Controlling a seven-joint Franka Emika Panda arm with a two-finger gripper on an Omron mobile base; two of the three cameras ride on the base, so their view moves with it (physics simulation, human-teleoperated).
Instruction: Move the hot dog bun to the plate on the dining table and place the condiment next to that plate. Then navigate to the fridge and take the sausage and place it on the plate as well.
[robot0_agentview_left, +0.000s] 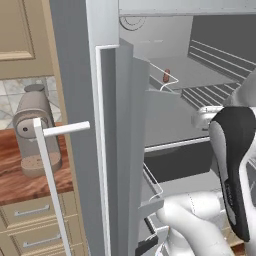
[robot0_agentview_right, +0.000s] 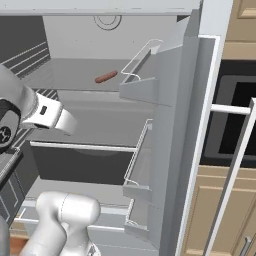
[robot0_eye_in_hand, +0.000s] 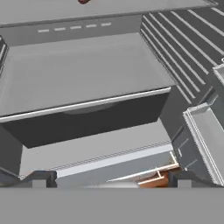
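Hand view is showing the gripper (robot0_eye_in_hand: 109, 179) standing open, the sausage (robot0_eye_in_hand: 84, 1) lying well beyond it.

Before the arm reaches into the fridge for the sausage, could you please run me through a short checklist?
1. Fridge doors open: ok, the left door and right door stand wide.
2. Sausage located: ok, lying on the upper shelf.
3. Gripper open and empty: ok.
4. Gripper lined up with the sausage: not ok, the hand faces the lower shelf.
5. Way to the sausage free: cannot tell.
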